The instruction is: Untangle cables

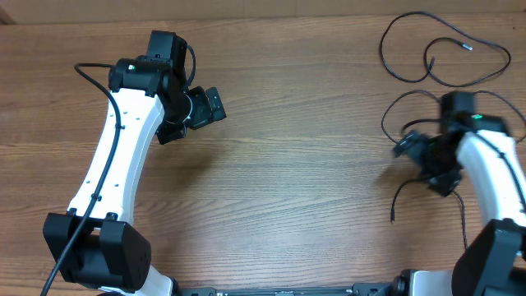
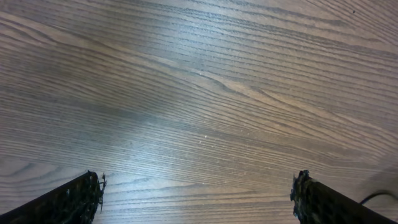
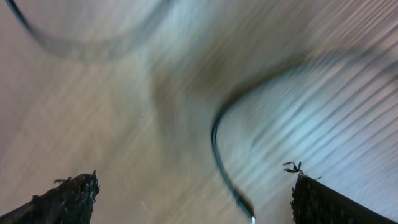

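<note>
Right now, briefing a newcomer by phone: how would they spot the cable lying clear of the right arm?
Go to the far right corner of the wooden table, beyond the right arm. The cable there sprawls in wide loops. Unlike the other cable, which runs under the arm, it lies fully in view and ends in a pale plug.
</note>
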Available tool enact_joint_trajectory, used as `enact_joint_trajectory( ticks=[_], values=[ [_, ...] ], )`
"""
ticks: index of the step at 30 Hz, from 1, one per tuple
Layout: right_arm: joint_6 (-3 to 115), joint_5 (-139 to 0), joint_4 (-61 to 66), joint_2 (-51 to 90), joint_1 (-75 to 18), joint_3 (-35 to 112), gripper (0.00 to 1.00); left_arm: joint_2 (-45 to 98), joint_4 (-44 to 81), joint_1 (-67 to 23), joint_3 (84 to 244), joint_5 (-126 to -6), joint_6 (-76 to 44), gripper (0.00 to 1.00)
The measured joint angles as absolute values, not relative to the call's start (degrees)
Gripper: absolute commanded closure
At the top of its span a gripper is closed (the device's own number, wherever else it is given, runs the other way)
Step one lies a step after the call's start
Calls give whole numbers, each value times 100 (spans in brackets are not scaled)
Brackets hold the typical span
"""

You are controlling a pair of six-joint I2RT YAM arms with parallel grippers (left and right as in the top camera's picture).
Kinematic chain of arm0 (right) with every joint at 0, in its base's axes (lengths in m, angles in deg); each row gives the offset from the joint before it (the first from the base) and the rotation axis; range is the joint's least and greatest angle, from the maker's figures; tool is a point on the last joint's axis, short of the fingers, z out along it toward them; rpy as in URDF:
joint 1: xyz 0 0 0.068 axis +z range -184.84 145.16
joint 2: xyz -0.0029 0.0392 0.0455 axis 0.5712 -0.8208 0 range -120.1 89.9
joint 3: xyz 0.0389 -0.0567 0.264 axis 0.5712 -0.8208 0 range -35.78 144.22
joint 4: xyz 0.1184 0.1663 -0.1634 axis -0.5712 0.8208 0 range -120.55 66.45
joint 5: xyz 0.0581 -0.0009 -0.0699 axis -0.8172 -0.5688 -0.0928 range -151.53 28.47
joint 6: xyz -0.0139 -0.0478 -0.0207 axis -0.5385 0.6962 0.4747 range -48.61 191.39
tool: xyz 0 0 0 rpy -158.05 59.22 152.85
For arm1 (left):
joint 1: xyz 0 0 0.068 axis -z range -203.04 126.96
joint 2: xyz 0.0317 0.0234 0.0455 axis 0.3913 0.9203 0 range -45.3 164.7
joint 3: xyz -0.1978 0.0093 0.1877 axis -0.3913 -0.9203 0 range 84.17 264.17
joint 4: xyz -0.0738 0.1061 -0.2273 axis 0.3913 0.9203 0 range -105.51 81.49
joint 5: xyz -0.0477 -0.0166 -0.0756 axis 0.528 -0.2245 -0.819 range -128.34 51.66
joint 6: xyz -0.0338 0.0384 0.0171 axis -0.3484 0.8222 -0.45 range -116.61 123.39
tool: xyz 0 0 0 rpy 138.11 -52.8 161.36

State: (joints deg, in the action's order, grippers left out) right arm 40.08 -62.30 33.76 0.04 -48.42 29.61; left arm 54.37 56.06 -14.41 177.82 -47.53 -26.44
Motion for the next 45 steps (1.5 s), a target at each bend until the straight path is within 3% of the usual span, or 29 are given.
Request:
enact_joint_trajectory(
  ticks=[10,17,31,36,40,45],
  values=[
    [3737,-5830,2815,-33,-7130,3461,0,5437,5613,-1441,17782,-4753,-2644,0],
    [3506,-5726,2603,-114,-8046,3354,1,5437,5622,-1441,17782,-4753,-2642,0],
    [3383,-5371,1951,-1034,-8247,3306,41,5437,5652,-1441,17782,-4753,-2637,0],
    [3390,-5035,1932,-1380,-8250,3304,44,5437,5650,-1441,17782,-4753,-2617,0],
    [3405,-4930,1866,-1458,-8254,3299,56,5437,5652,-1441,17782,-4753,-2617,0],
    [3390,-4875,1840,-1471,-8265,3299,50,5437,5652,-1441,17782,-4753,-2617,0]
  ],
)
